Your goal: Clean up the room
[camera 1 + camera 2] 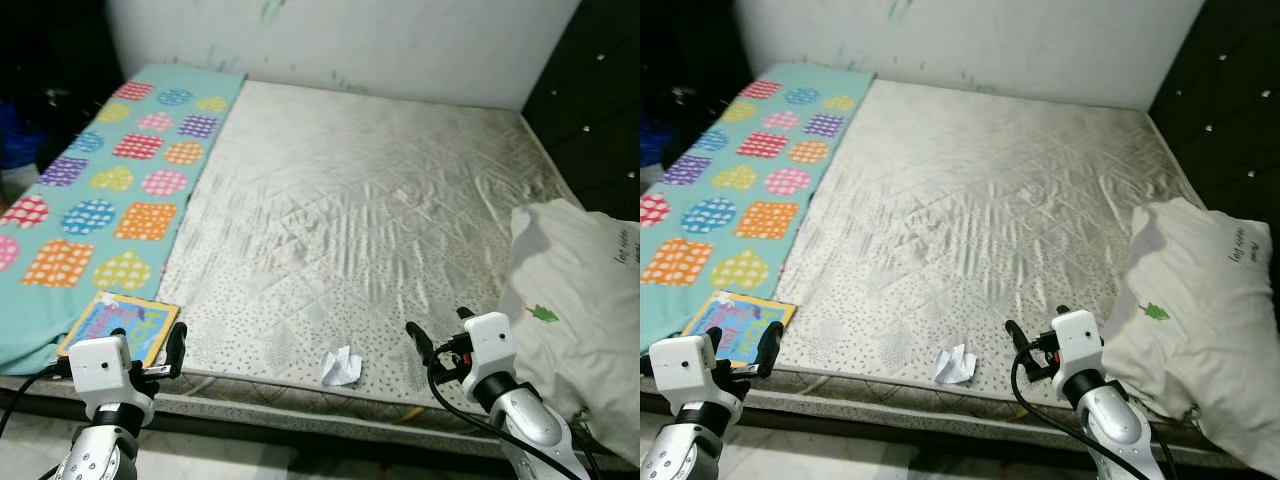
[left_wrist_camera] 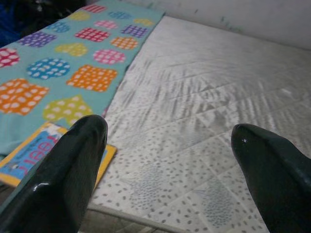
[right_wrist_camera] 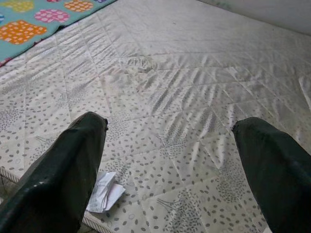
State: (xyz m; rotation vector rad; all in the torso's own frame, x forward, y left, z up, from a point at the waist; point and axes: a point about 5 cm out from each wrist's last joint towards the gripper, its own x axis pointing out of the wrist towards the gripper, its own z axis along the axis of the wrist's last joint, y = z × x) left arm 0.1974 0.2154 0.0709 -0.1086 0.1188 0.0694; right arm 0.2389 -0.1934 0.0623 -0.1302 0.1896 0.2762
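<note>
The robot stands at the foot of the bed (image 1: 380,200), both arms raised. A crumpled paper scrap (image 1: 340,367) lies near the mattress edge, just beside the right gripper (image 1: 440,335), fingers wide. Left gripper (image 1: 150,345), also wide, hovers by a picture book (image 1: 120,325). Likely next: reach down for the scrap.

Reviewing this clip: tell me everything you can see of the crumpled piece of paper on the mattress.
The crumpled paper is a small white scrap, creased and folded into an uneven wad, with faint grey marks too small to read. It lies loose on the bare quilted mattress, close to the near edge, closer to the right gripper than to the left. The colourful book lies well to its left and the white pillow to its right. Nothing touches it but the mattress. The right gripper is open, hovering near it to its right.
</note>
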